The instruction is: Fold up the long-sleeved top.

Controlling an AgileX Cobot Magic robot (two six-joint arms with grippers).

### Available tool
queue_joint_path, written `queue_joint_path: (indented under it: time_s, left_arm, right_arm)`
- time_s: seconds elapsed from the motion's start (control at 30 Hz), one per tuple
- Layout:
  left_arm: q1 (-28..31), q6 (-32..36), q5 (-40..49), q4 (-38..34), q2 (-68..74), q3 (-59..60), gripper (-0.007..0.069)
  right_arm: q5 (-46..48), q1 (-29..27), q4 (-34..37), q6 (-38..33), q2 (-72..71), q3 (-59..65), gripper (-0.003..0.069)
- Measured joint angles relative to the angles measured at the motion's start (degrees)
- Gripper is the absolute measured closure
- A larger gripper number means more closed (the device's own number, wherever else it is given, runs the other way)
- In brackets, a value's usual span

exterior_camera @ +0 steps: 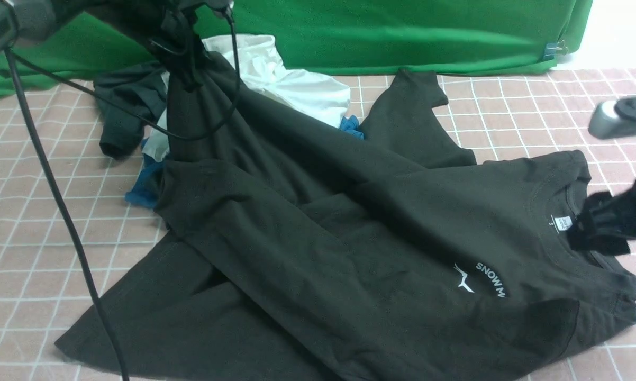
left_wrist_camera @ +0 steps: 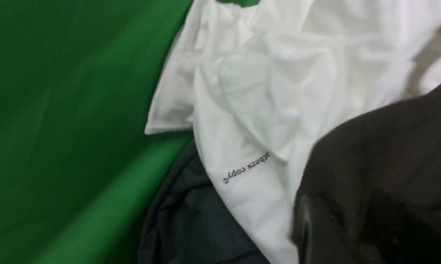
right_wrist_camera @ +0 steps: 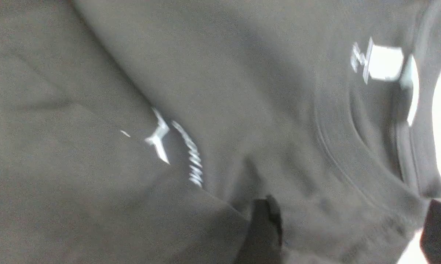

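The left hand [exterior_camera: 183,50] grasps a raised fold of the long-sleeved top [exterior_camera: 350,254] at the far left. From there the top stretches slantwise across the bench [exterior_camera: 508,106] to the near right. Its collar [exterior_camera: 548,198] lies just under the released right hand [exterior_camera: 606,227], which is the nearer one.

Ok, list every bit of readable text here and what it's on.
"SNOW M", rest unreadable: chest print on the long-sleeved top.
"thers copy", start lost in a crease: white shirt.
"PER", cut off by the frame: left arm housing.
Neck label: too small to read.
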Motion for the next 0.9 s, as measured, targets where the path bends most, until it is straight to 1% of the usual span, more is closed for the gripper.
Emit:
queue_joint_path:
  time_s: [0.07, 0.1, 0.13, 0.17, 0.23, 0.27, 0.3, 0.33, 0.4, 0.43, 0.47, 0.5, 0.53, 0.57, 0.63, 0.7, 0.73, 0.77, 0.83, 0.9]
  left_arm:
    - [1.0, -0.3, -0.8, -1.5, 0.2, 0.0, 0.0357]
    - [1.0, -0.3, -0.8, -1.6, 0.2, 0.0, 0.0347]
    - [1.5, -1.3, -1.0, -2.4, 0.2, 0.0, 0.0291]
    - [2.1, -3.5, -0.9, -4.0, -0.2, 0.0, 0.019]
    - [2.2, -6.5, 0.0, -4.9, -0.9, 0.0, 0.0099]
    - [2.2, -6.8, 0.5, -5.1, -1.1, 0.0, 0.0093]
    - [2.2, -8.3, 1.3, -5.7, -1.6, 0.0, 0.0076]
    - [2.1, -12.3, 4.1, -6.9, -3.0, 0.0, 0.0078]
    - [1.7, -15.2, 7.2, -8.0, -4.2, 0.0, 0.0132]
    - [1.4, -16.2, 9.0, -8.3, -5.0, 0.0, 0.0178]
    - [0.7, -17.1, 12.4, -8.7, -6.2, 0.1, 0.0281]
    - [0.4, -17.5, 13.9, -9.1, -6.7, 0.5, 0.0351]
    - [-0.2, -17.7, 15.6, -9.8, -7.7, 1.4, 0.0442]
    - [-0.6, -17.7, 16.7, -10.8, -8.8, 2.5, 0.05]
    - [-1.8, -17.7, 18.0, -13.1, -11.2, 6.1, 0.0578]
    - [-2.6, -17.7, 18.0, -14.1, -13.0, 9.1, 0.0599]
    - [-3.3, -17.7, 17.5, -14.6, -15.2, 12.2, 0.0609]
    - [-3.4, -17.7, 17.4, -14.8, -15.9, 12.6, 0.061]
    - [-4.5, -17.9, 15.8, -15.4, -20.5, 17.8, 0.0617]
    - [-5.3, -18.0, 14.3, -16.1, -25.0, 22.4, 0.0618]
  right_arm:
    - [3.0, -1.2, -0.4, 0.9, 0.1, 0.1, 0.0079]
    - [3.4, -1.3, -0.4, 1.0, 0.1, 0.1, 0.008]
    - [5.7, -1.5, -0.4, 1.5, 0.1, 0.2, 0.0081]
    - [8.8, -0.9, 0.3, 2.3, -0.6, 0.8, 0.0084]
    - [9.4, 1.4, 2.3, 3.1, -2.0, 3.0, 0.0084]
    - [9.3, 1.7, 2.3, 3.1, -2.1, 3.3, 0.0084]
    - [8.9, 3.2, 3.3, 3.9, -2.6, 4.5, 0.0084]
    - [6.7, 6.7, 4.0, 6.1, -3.0, 7.5, 0.0084]
    - [3.6, 8.9, 3.1, 9.5, -2.7, 9.9, 0.0085]
    - [0.8, 9.9, 1.9, 12.2, -2.4, 11.0, 0.0085]
    - [-3.2, 10.4, -0.8, 15.7, -1.3, 12.3, 0.0085]
    - [-5.0, 10.3, -2.0, 17.4, -0.4, 12.7, 0.0085]
    - [-6.5, 10.3, -2.8, 18.6, 0.8, 12.8, 0.0085]
    - [-8.1, 10.3, -3.5, 19.6, 2.1, 12.9, 0.0085]
    - [-10.4, 10.3, -3.9, 20.8, 4.6, 13.0, 0.0085]
    - [-11.6, 10.3, -4.1, 21.0, 6.2, 13.1, 0.0086]
    - [-12.9, 10.3, -4.2, 21.1, 8.0, 13.2, 0.0098]
    - [-13.2, 10.3, -4.3, 21.1, 8.5, 13.2, 0.0105]
    - [-14.9, 10.3, -4.3, 21.1, 10.2, 13.2, 0.0186]
    - [-15.8, 10.3, -4.3, 21.1, 11.3, 13.2, 0.0297]
